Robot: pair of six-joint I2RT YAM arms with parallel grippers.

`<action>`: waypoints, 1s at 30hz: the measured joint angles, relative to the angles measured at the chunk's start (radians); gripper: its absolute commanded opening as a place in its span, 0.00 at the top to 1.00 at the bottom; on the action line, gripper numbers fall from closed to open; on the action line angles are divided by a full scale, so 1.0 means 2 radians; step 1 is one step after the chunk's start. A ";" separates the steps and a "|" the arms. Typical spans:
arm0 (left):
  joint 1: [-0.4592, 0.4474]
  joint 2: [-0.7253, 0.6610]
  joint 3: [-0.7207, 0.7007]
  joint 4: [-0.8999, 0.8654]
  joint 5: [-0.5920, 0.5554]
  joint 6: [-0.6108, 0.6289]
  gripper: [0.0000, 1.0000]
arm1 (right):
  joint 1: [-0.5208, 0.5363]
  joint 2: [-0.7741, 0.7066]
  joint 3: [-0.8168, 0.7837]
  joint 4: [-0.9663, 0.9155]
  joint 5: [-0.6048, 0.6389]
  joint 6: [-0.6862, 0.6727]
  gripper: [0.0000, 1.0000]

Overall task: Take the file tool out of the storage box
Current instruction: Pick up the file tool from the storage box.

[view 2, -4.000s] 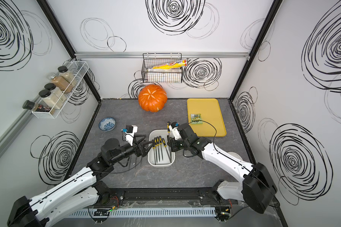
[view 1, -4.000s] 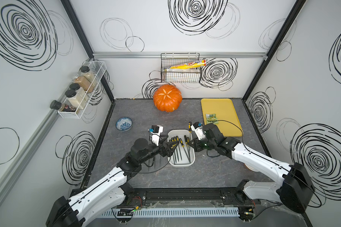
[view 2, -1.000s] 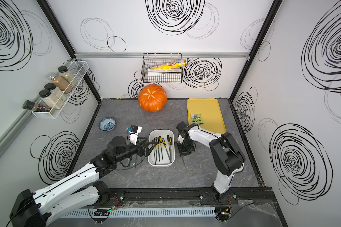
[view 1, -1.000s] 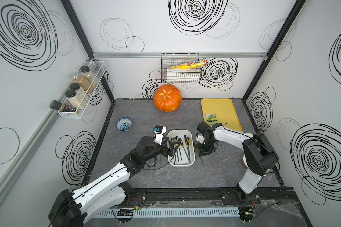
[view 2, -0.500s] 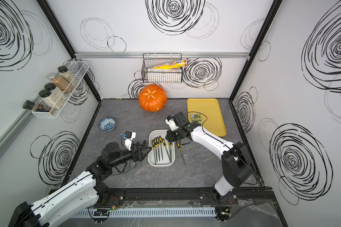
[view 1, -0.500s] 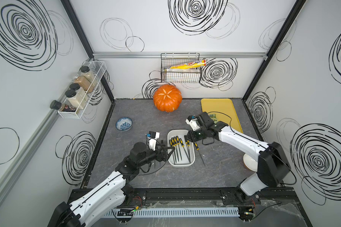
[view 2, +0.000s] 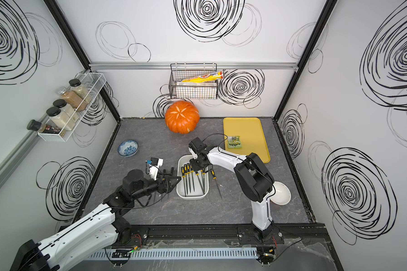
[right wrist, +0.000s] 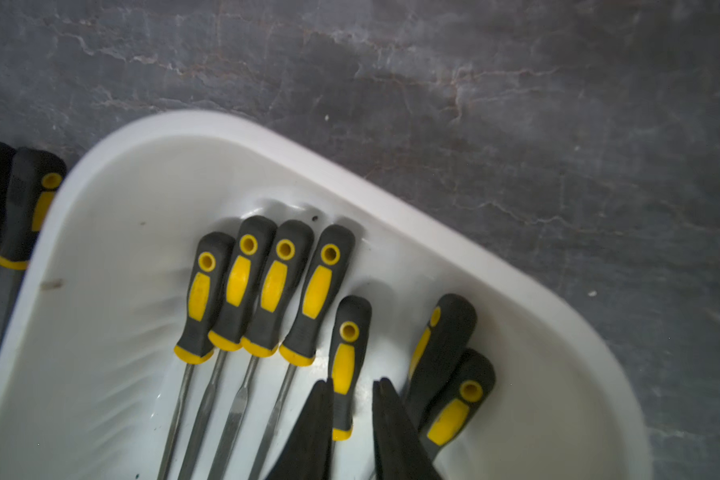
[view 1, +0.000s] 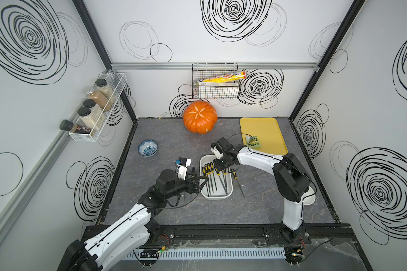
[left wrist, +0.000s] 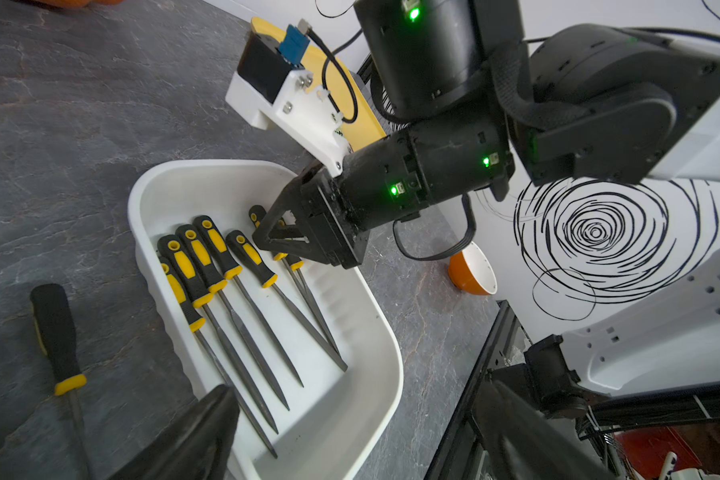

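The right fingers [right wrist: 308, 436] stand narrowly apart, holding nothing, with their tips above the handle of one file [right wrist: 346, 353] inside the storage box [view 1: 216, 196]. The left fingers [left wrist: 200, 432] are spread wide and empty at the box's 9 o'clock wall. The box sits mid-bench [view 1: 165, 145], with its file handles toward 12 o'clock. One loose file [view 1: 238, 184] lies on the bench just beside the 3 o'clock wall.

Bowl [view 1: 312, 198]: mostly behind the right arm in a top view.
Blades [right wrist: 235, 411]: run off the edge, right wrist view.
Box [right wrist: 558, 316]: one end cut off there too.
Two handles [left wrist: 257, 212]: partly under the right gripper [left wrist: 267, 240], left wrist view.
Jar labels [view 1: 80, 128]: too small to read.
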 measured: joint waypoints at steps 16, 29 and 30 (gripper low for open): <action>-0.001 0.010 0.000 -0.002 0.003 0.003 0.02 | 0.014 0.042 0.007 0.002 0.012 0.000 0.73; -0.002 0.019 0.000 -0.001 0.009 0.003 0.01 | 0.017 0.031 0.011 0.005 0.011 0.023 0.91; -0.002 0.021 0.000 0.002 0.012 0.003 0.02 | 0.017 0.019 0.008 0.005 0.010 0.024 0.91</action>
